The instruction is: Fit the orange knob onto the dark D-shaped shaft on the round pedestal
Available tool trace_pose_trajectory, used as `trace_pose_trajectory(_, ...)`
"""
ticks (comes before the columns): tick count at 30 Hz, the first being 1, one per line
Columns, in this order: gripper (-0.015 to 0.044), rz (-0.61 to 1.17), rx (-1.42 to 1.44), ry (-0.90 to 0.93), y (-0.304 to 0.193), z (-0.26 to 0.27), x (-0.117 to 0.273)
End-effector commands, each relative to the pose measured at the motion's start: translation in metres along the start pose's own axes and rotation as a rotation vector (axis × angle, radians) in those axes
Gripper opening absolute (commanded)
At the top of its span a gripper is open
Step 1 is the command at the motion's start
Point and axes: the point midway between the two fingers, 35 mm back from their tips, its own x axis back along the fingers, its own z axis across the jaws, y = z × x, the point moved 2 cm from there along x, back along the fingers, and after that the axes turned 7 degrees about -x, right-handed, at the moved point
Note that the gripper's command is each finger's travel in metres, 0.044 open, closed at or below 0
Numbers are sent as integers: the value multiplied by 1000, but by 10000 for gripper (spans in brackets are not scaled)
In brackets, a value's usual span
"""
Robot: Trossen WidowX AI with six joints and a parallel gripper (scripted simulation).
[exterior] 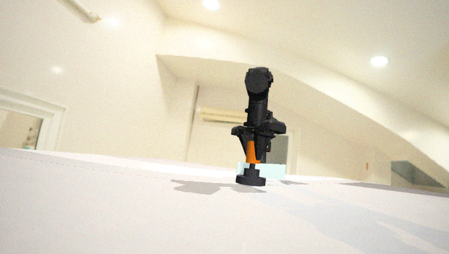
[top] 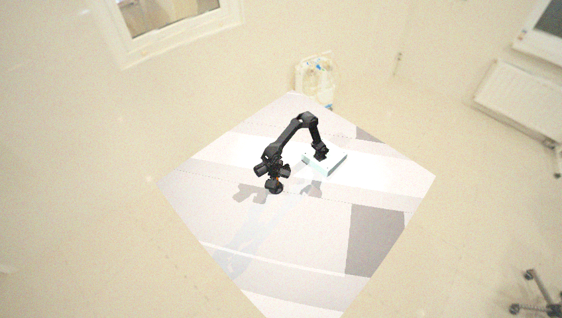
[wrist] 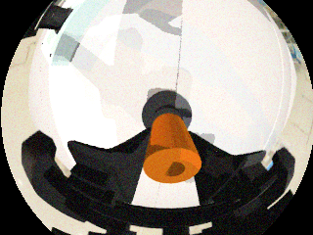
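Observation:
My gripper (exterior: 252,157) is shut on the orange knob (exterior: 251,152) (wrist: 168,139), a tapered piece held with its wide end down in the exterior view. The dark shaft (exterior: 252,165) stands on the round black pedestal (exterior: 250,180) (wrist: 152,108) (top: 277,190). The knob's lower end is at the top of the shaft, above the pedestal, with part of the shaft showing below it. Whether the shaft's tip is inside the knob's hole cannot be told. The knob looks slightly tilted. The flat sides are hidden. In the top view the knob is mostly covered by the arm.
The arm's base stands on a pale teal block (top: 333,165) (exterior: 274,170) behind the pedestal. The arm arches from it over the pedestal. The table (top: 276,232) has pale and grey patches and arm shadows on it.

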Motion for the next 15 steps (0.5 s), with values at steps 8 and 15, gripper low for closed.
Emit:
trace_pose_trajectory(8, 0, 2, 3, 0, 0, 0, 8)
trace_pose_trajectory(15, 0, 2, 43, 1, 0, 0, 4)
